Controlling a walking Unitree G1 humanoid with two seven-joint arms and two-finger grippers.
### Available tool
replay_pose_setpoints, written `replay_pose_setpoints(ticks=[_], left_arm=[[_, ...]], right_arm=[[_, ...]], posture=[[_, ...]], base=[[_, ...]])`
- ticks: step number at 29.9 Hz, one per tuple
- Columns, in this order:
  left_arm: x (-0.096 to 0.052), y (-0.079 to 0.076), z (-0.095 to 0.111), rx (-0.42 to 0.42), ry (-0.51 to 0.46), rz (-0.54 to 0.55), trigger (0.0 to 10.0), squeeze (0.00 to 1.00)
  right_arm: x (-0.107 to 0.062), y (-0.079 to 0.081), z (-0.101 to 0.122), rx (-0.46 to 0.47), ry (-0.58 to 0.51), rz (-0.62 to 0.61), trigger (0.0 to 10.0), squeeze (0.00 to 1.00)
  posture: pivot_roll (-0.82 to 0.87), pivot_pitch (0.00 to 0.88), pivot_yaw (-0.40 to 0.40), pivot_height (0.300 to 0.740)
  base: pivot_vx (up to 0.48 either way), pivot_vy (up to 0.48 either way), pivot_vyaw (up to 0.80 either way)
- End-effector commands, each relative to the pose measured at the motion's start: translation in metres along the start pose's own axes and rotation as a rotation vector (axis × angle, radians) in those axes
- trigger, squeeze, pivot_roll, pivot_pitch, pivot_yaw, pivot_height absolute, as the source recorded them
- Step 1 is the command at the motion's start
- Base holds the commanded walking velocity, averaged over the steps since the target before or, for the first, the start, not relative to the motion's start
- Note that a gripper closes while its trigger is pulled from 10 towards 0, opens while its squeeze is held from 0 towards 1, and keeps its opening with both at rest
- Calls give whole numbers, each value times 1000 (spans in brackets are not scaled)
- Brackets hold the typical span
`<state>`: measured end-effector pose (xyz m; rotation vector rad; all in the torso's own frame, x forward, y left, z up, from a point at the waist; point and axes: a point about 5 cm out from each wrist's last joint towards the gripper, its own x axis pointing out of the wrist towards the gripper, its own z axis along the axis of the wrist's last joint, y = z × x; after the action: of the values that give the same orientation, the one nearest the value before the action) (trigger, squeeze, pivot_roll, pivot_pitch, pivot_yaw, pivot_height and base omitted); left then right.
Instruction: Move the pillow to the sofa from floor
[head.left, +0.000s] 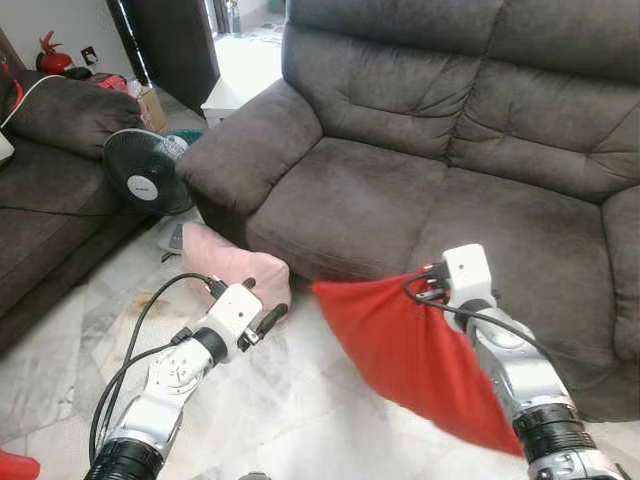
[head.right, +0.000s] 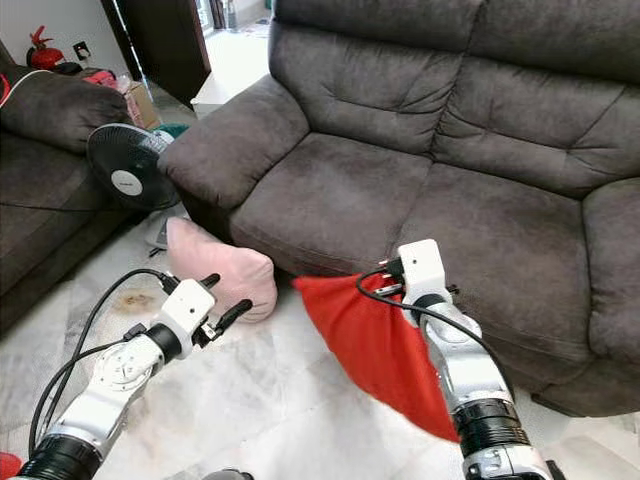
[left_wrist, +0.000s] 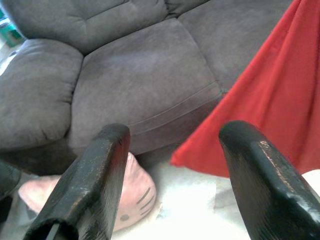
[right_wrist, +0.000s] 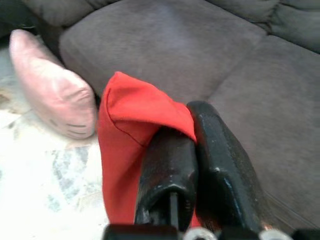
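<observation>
A red pillow (head.left: 410, 350) hangs by one corner from my right gripper (head.left: 425, 285), which is shut on it just in front of the grey sofa's (head.left: 400, 190) seat edge. In the right wrist view the black fingers (right_wrist: 220, 150) pinch the red fabric (right_wrist: 120, 130). The pillow's lower end droops toward the marble floor. A pink pillow (head.left: 225, 262) lies on the floor against the sofa's left arm. My left gripper (head.left: 262, 300) hovers open well above and short of the pink pillow, holding nothing.
A standing fan (head.left: 147, 172) sits on the floor left of the sofa arm. A second dark sofa (head.left: 50, 180) runs along the left side. A cardboard box (head.left: 152, 108) stands behind the fan. Marble floor (head.left: 290, 410) spreads between my arms.
</observation>
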<state>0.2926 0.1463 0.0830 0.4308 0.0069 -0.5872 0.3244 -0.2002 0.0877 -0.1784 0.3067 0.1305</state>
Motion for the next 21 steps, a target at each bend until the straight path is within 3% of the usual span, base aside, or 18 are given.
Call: replay_pose_setpoints(ticks=[1,7,10,21], left_arm=[[-1,-3,-1,-5,3,-7,10000,0],[-2,2,-1,-86,-19,126,10000,0],[-2,2,-2,-125,-19,134,10000,0],[-1,2,-1,-125,-21,130,10000,0]], right_arm=[[-3,-5,33,-3,-167,-25,10000,0],[-5,2,28,40,-182,0,10000,0],[-5,5,28,55,-186,7,10000,0],[-5,6,29,56,-187,10,10000,0]], posture=[[89,64,1,740],[90,65,3,740],[91,65,3,740],[92,66,3,740]], base=[[0,0,0],[0,0,0],[0,0,0],[0,0,0]])
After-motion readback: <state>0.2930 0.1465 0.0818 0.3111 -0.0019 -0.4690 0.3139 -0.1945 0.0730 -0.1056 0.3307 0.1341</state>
